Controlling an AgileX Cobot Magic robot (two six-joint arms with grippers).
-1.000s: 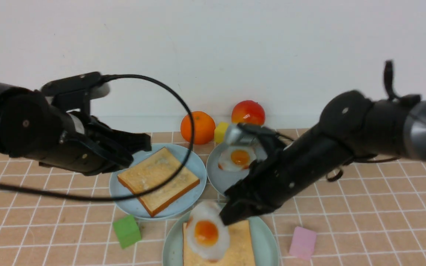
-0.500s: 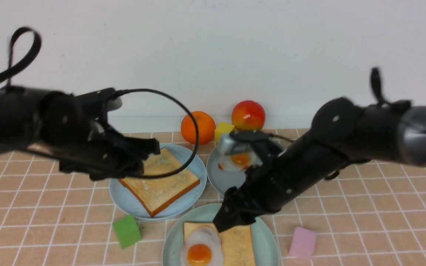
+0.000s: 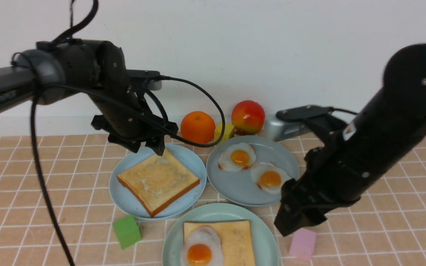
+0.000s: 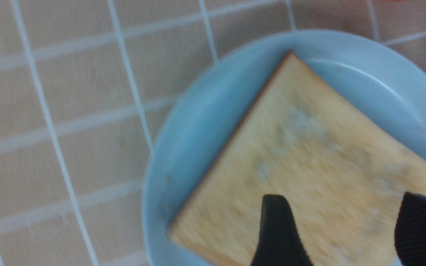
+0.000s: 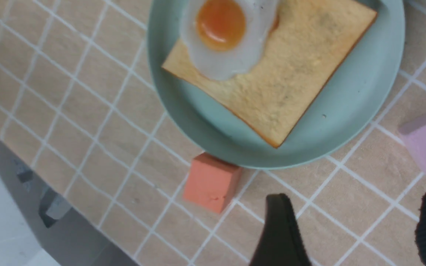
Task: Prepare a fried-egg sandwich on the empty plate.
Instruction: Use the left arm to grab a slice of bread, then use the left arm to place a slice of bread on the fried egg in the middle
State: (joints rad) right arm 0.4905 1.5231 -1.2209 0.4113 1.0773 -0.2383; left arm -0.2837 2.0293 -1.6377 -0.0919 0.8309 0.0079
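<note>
The pale mint-green plate [image 3: 268, 236] lies at the front centre with one toast slice [image 3: 239, 240] on it. A fried egg [image 3: 200, 249] rests on the left part of that toast. The second toast slice [image 3: 157, 181] lies on a sky-blue plate [image 3: 124, 195]. My left gripper [image 3: 147, 148] hovers open over that toast's far corner, its fingers [image 4: 276, 229] apart above the toast [image 4: 309, 147]. My right gripper [image 3: 298, 221] is open and empty over bare table, just right of the mint plate [image 5: 364, 111], the toast [image 5: 290, 74] and the egg [image 5: 224, 33].
A grey-blue plate [image 3: 235, 188] holds two more eggs [image 3: 237, 157] [image 3: 270, 177]. An orange [image 3: 197, 127], an apple [image 3: 248, 114] and a yellow block [image 3: 225, 131] stand by the wall. A green block [image 3: 127, 231], a pink block [image 3: 302, 244] and a salmon block [image 5: 211, 183] flank the mint plate.
My right gripper let go of the egg, which now lies on the toast, then lifted away to the right. My left arm swung over the other toast and its gripper opened.
</note>
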